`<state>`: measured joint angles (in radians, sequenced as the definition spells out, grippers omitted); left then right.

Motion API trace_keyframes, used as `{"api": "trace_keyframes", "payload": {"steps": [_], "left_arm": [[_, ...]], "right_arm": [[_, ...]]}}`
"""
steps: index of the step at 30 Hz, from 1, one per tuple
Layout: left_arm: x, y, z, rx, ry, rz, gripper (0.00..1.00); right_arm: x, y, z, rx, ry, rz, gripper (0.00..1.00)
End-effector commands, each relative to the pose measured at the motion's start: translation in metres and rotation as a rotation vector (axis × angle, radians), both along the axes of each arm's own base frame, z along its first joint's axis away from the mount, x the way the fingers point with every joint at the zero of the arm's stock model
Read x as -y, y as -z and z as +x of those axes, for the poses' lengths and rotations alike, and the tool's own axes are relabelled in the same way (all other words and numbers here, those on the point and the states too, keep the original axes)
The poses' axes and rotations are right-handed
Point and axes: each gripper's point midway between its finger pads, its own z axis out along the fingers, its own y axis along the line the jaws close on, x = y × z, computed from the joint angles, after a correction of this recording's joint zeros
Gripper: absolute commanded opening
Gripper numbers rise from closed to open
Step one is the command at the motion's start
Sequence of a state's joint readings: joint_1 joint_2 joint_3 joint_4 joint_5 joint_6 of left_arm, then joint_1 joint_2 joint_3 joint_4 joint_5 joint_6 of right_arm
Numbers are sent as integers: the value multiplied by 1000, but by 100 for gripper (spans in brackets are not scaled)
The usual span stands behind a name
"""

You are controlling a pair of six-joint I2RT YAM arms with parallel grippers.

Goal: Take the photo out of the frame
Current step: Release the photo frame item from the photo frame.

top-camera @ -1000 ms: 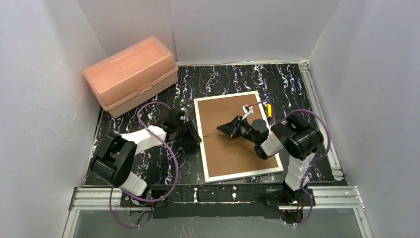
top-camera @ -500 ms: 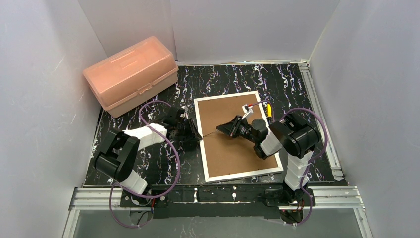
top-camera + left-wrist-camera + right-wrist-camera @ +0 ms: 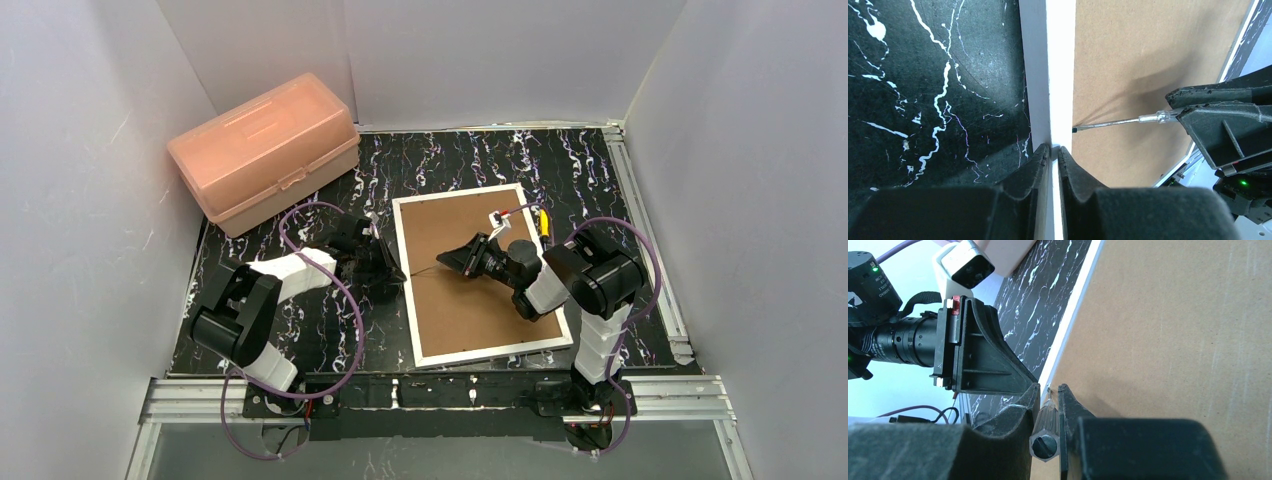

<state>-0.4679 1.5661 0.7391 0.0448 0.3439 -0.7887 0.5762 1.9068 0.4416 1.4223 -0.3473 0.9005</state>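
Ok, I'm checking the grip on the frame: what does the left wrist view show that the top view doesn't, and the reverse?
Left wrist only: the left gripper pinching the frame by its white border, and the screwdriver tip at the brown back's edge. Top only: the whole frame lying back-up, the pink box, both arms. Both: the right gripper holding the screwdriver.

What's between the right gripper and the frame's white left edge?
A thin screwdriver, held in the right gripper, reaches across the bare brown backing board to the frame at its white border. The left wrist view shows it best.
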Motion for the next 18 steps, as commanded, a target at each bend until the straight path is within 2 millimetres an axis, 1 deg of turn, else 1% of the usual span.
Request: {"api": "trace_keyframes", "payload": {"steps": [1, 18], "left_arm": [[7, -5, 2, 5, 21, -18, 9], [10, -3, -2, -22, 22, -42, 9]], "right_arm": [[-3, 2, -5, 16, -26, 0, 1], [-14, 6, -8, 15, -39, -1, 1]]}}
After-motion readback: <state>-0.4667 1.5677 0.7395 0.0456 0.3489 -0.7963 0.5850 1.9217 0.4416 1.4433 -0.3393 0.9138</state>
